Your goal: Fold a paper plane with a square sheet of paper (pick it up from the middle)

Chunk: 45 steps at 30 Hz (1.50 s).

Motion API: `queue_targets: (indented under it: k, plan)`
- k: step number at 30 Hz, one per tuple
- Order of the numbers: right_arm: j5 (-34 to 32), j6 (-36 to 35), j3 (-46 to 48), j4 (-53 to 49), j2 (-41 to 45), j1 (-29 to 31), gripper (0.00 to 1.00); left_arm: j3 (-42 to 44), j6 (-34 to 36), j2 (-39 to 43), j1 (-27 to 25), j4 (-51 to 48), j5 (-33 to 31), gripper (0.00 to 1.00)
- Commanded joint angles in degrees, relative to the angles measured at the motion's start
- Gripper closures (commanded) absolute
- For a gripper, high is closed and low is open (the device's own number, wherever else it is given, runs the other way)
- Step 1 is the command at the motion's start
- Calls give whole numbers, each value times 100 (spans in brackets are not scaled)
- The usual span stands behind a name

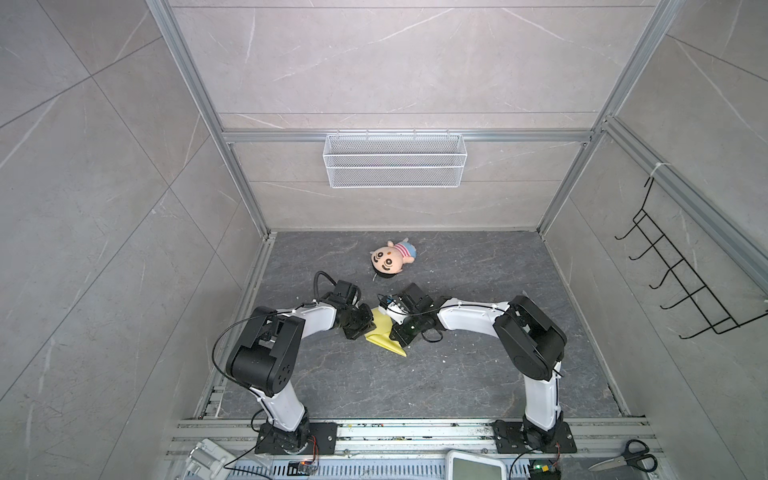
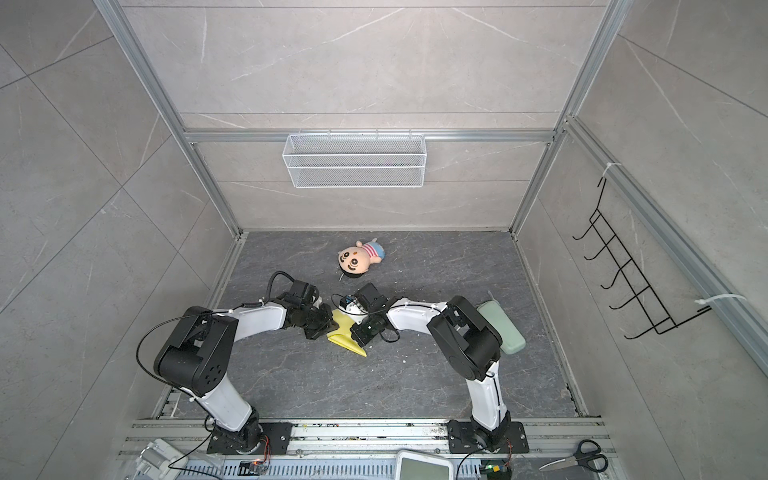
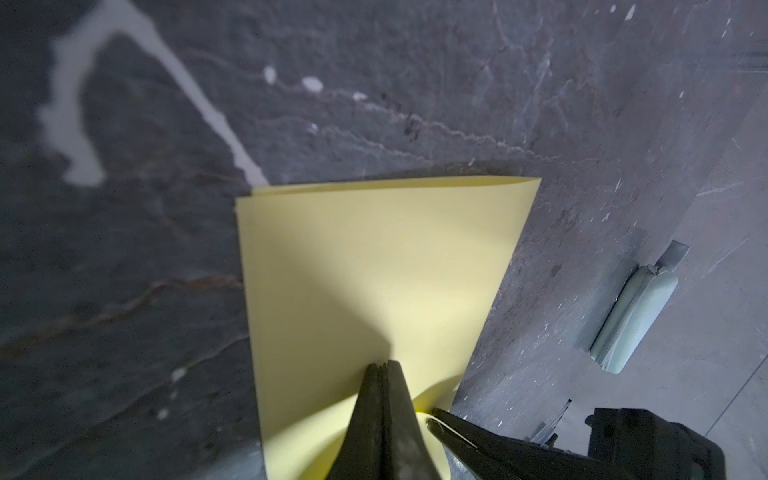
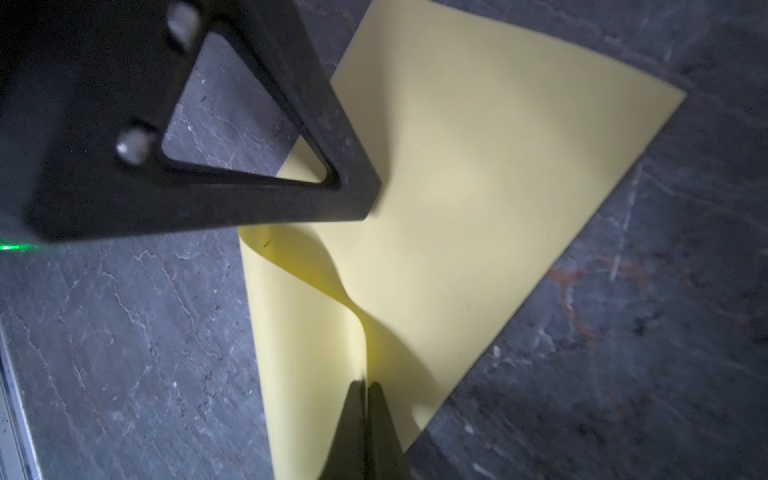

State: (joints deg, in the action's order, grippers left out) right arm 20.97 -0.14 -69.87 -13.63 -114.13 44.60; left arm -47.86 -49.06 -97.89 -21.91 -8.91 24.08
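square sheet of paper [image 1: 384,338]: lay loosely doubled over, mid-table [image 1: 457,374], between both grippers.
left gripper [image 3: 381,368]: closed, tips pressing the sheet.
right gripper [image 4: 366,384]: clamped on a raised paper ridge.
risk: an uneven pull could have torn it or skewed the crease.

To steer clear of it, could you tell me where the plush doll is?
In both top views the plush doll lies mid-floor toward the back wall, beyond the yellow paper.

One yellow paper sheet [image 1: 384,336], one plush doll [image 1: 392,257], one green pad [image 2: 505,330], one wire basket [image 1: 395,160], one hook rack [image 1: 681,286], one pair of scissors [image 1: 627,457], two arms [image 1: 286,328] [image 1: 469,316].
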Motion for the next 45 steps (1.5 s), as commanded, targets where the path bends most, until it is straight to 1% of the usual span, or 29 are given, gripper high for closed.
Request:
queue_targets:
  k: [1, 12, 20, 23, 26, 28, 31, 34, 39, 45]
  plan:
    - [-345, 40, -32, -171, -7, -15, 100, -24, 194, -187, 3, -453, -162, 96]
    - [-411, 67, 86, -105, 163, -29, 100, -45, 212, -236, 2, -467, -180, 97]
    - [-286, 41, 11, -147, 10, -26, 100, -94, 248, -223, 4, -476, -123, 97]
    - [-300, 41, 11, -193, -48, -32, 100, -159, 262, -69, 3, -443, -35, 96]
    - [-304, 49, 30, -241, -92, -35, 100, -194, 243, 276, 0, -317, 94, 92]
    - [-304, 75, 59, -246, -79, -38, 100, -118, 158, 604, -2, -182, 136, 87]
    - [-309, 116, 69, -261, -79, -30, 100, 231, -130, 1009, -28, 238, 235, 85]
    - [-330, 149, 72, -266, -92, -31, 100, 595, -457, 1177, -148, 726, 402, 84]
    - [-345, 194, 82, -290, -119, -39, 100, 960, -791, 1221, -442, 1212, 410, 85]
    - [-348, 208, 65, -317, -162, -50, 100, 989, -877, 929, -620, 1362, 429, 89]
